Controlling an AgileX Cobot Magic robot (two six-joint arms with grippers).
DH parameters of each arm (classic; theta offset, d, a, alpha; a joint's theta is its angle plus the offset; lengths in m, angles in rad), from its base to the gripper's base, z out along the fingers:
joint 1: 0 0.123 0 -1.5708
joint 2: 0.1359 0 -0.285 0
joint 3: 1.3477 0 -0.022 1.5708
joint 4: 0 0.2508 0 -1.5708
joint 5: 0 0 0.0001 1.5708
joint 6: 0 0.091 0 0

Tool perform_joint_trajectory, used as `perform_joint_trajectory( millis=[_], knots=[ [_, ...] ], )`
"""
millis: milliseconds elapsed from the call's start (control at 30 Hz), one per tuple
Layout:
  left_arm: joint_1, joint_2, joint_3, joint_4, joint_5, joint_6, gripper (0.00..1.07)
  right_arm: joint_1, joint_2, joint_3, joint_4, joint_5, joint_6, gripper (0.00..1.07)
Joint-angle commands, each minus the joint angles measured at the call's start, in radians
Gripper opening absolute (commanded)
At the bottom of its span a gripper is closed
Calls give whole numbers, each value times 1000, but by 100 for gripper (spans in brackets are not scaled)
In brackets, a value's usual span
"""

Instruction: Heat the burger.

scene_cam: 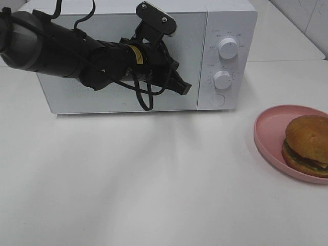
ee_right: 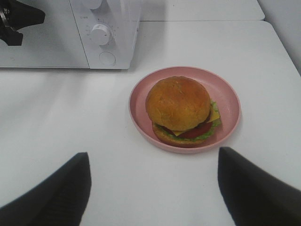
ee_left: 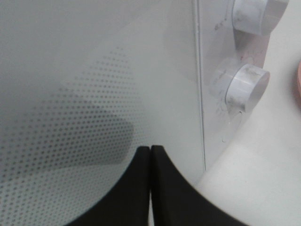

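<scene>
Right wrist view shows the burger point(ee_right: 178, 106) most clearly: a golden-brown domed bun on top, then yellow cheese, red tomato, a dark patty and a fringe of green lettuce above the lower bun. It sits on a pink plate point(ee_right: 225, 92) on the white bench point(ee_right: 70, 117), off to the side of the microwave point(ee_right: 113, 33) with the two knobs. The right pincer point(ee_right: 153, 188) stands wide open and empty, its dark fingers well above the bench. In the exterior high view the frame edge cuts off part of the burger point(scene_cam: 307, 143) and plate point(scene_cam: 269, 128), and the right arm is out of sight. The left pincer point(scene_cam: 182, 88) is closed, fingertips pressed together, in front of the microwave door point(scene_cam: 102, 97); whether it touches the door is hard to say.
</scene>
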Motion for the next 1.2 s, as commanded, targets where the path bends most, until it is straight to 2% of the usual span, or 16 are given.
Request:
perform_joint_trajectory(
  millis=[33, 100, 200, 267, 300, 333, 367, 600, 833, 967, 1000, 1033, 1100, 1133, 1167, 1200],
  knots=[
    [24, -6, -37, 2, 21, 17, 0, -7, -26, -2, -3, -13, 4, 71],
    [4, -52, -37, 2, 159, 19, 0, -7, -26, -2, -3, -13, 3, 71],
    [-1, -66, -37, 2, 201, 19, 0, -7, -26, -2, -3, -13, 3, 71],
    [-23, -142, -37, 0, 406, 19, 0, -7, -26, -2, -3, -13, 3, 71],
    [-23, -142, -37, 0, 406, 19, 0, -7, -26, -2, -3, -13, 3, 71],
    [-31, -183, -37, -2, 502, 19, 0, -7, -26, -2, -3, -13, 3, 71],
    [-31, -183, -37, -2, 502, 19, 0, -7, -26, -2, -3, -13, 3, 71],
    [-33, -328, -37, -60, 866, 18, 0, -7, -26, -2, -3, -13, 4, 71],
    [-11, -451, -37, -59, 1052, 20, 0, -7, -26, -2, -3, -13, 4, 71],
    [89, -562, -37, -83, 1146, 20, 0, -7, -26, -2, -3, -13, 4, 71],
    [89, -562, -37, -83, 1146, 20, 0, -7, -26, -2, -3, -13, 4, 71],
    [158, -601, -37, -100, 1186, 28, 0, -7, -26, -2, -3, -13, 4, 71],
    [189, -616, -37, -108, 1209, 30, 0, -7, -26, -2, -3, -13, 4, 71],
    [270, -647, -35, -129, 1251, 44, 0, -7, -26, -2, -3, -13, 4, 71],
    [270, -647, -35, -129, 1251, 44, 0, -7, -26, -2, -3, -13, 4, 71],
    [353, -676, -35, -152, 1292, 51, 0, -7, -26, -2, -3, -13, 4, 71]
  ],
)
